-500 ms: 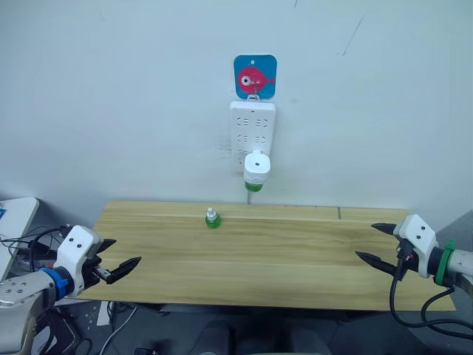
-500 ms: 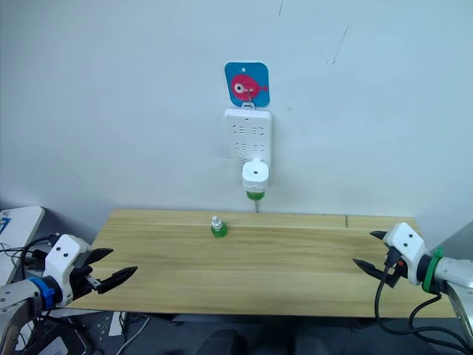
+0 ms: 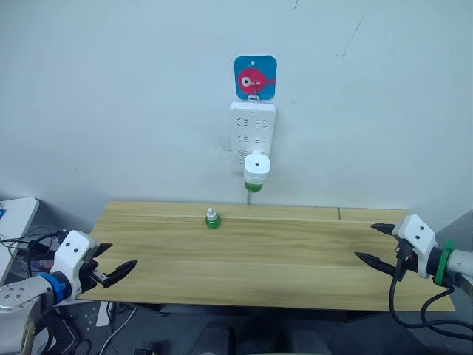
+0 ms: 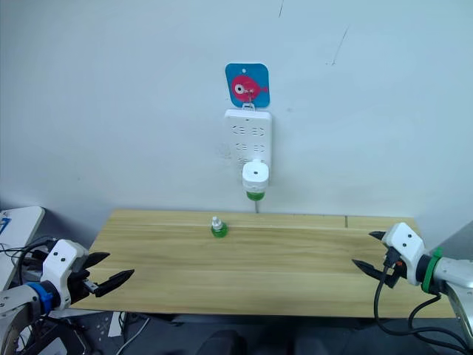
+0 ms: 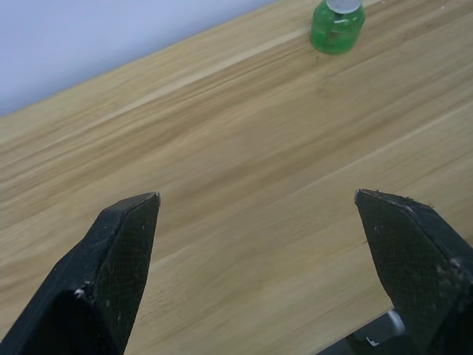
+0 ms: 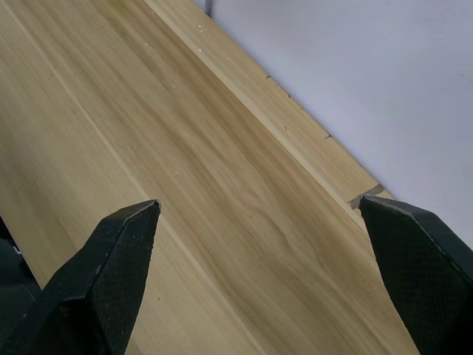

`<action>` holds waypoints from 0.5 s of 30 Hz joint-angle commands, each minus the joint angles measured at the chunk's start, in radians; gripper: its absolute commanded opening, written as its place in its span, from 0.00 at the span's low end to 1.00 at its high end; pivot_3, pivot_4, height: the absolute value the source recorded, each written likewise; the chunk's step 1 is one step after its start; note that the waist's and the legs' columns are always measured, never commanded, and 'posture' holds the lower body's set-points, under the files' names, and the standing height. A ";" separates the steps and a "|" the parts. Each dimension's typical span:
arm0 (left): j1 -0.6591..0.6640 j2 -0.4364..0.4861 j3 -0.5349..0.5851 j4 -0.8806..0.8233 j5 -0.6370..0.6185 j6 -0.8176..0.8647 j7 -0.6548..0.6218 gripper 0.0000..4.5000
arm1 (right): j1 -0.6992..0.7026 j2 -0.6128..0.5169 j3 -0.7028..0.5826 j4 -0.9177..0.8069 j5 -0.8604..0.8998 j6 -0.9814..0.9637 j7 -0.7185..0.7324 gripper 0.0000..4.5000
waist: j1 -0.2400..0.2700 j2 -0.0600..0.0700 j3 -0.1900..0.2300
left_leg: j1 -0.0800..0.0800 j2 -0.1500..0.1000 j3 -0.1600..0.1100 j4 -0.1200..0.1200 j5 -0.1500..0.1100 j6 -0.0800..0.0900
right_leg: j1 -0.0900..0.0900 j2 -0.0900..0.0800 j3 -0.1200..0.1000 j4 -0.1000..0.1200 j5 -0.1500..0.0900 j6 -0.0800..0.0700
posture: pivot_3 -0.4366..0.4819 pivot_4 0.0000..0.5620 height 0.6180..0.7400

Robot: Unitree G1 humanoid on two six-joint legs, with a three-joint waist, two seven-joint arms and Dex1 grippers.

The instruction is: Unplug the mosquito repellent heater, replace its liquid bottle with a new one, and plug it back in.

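1. The mosquito repellent heater [image 3: 256, 167] is plugged into the bottom of the white power strip [image 3: 252, 137] on the wall, above the far edge of the wooden table [image 3: 295, 251]. It is well apart from both grippers.
2. A green bottle [image 3: 253, 186] hangs under the heater, screwed into its underside.
3. A second small green bottle with a pale cap [image 3: 212, 218] stands upright on the table near the back edge, somewhat left of the heater.
4. The left gripper [image 3: 111, 260] hovers at the table's near left corner with its fingers spread apart and nothing between them.
5. The right gripper [image 3: 375, 243] sits at the table's right end, fingers likewise parted and empty.
6. A blue card with a pink fish [image 3: 255, 76] hangs above the strip.
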 commanded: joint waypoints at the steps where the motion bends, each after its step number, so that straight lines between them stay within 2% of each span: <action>1: -0.010 0.006 0.011 -0.001 -0.009 -0.032 -0.012 0.99 | -0.007 -0.014 -0.032 -0.034 0.013 -0.002 -0.002 1.00 | 0.000 0.000 -0.001 | 0.000 0.000 0.000 0.000 0.000 0.000 | 0.000 0.000 0.000 0.000 0.000 0.000 | 0.55 0.12 1.00; 7: -0.020 0.006 0.018 0.010 -0.031 -0.051 -0.045 0.99 | -0.007 -0.014 -0.031 -0.024 0.010 -0.012 0.000 1.00 | 0.000 0.000 -0.008 | 0.000 0.000 0.000 0.000 0.000 0.000 | 0.000 0.000 0.000 0.000 0.000 0.000 | 0.55 0.12 1.00; 10: -0.040 0.011 0.044 0.002 -0.105 -0.005 -0.092 0.99 | -0.007 -0.011 -0.028 -0.019 0.008 -0.016 -0.001 1.00 | 0.000 0.001 -0.011 | 0.000 0.000 0.000 0.000 0.000 0.000 | 0.000 0.000 0.000 0.000 0.000 0.000 | 0.55 0.12 1.00; 15: -0.058 0.023 0.035 -0.009 -0.106 -0.003 -0.093 0.99 | -0.007 -0.007 -0.021 -0.028 0.007 -0.013 -0.005 1.00 | -0.001 0.001 -0.014 | 0.001 0.000 0.000 0.000 0.000 0.000 | 0.001 0.000 0.000 0.000 0.000 0.000 | 0.54 0.13 1.00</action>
